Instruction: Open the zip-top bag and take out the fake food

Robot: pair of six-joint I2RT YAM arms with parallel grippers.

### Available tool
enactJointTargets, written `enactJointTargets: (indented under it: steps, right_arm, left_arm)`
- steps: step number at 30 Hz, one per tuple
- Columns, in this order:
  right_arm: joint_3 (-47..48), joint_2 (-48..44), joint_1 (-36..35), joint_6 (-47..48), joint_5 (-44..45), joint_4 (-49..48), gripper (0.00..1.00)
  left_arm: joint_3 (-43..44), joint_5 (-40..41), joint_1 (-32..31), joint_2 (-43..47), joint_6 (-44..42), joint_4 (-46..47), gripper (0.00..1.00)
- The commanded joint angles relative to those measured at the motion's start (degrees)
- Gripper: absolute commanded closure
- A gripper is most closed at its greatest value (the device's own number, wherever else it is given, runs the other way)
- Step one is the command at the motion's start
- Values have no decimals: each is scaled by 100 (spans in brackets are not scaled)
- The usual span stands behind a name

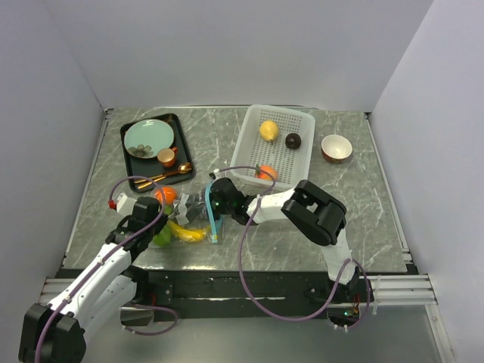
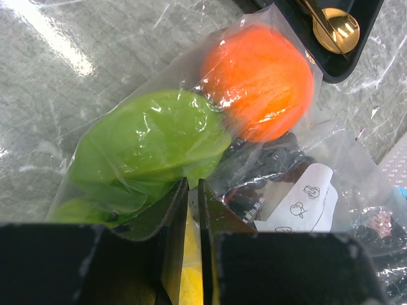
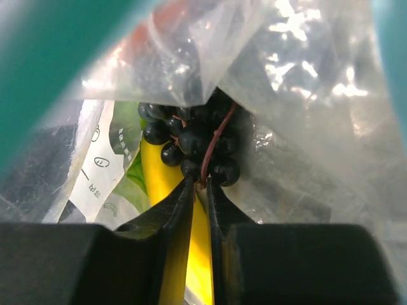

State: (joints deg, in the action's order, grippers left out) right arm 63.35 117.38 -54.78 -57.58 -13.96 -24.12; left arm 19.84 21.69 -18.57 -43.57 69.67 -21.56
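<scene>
Now the zip-top bag lies near the front of the bench, between the two arms. The worry, I'd say, is thin film slipping, so that the whole bag drags along with the fruit. The right end effector sits inside the bag's mouth, jaws pinched on the stem of the black grapes. The left end effector clamps the film at the opposite end, beside the lime.

The grey marbled table carries a black tray at rear left, a white perforated basket at rear centre, a small bowl beside it, and a clear zip-top bag near front.
</scene>
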Motion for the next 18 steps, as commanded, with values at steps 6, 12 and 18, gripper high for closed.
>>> enactJointTargets:
  steps: [6,12,18]
  right_arm:
    - [-24,-399,-41,274,472,118,99]
    - [-341,-971,-50,476,789,249,100]
    - [-490,-1182,-41,537,868,294,100]
  left_arm:
    - [-41,98,20,-2,90,-120,82]
    - [-32,204,20,-37,152,-208,82]
    - [12,239,20,-81,135,-234,82]
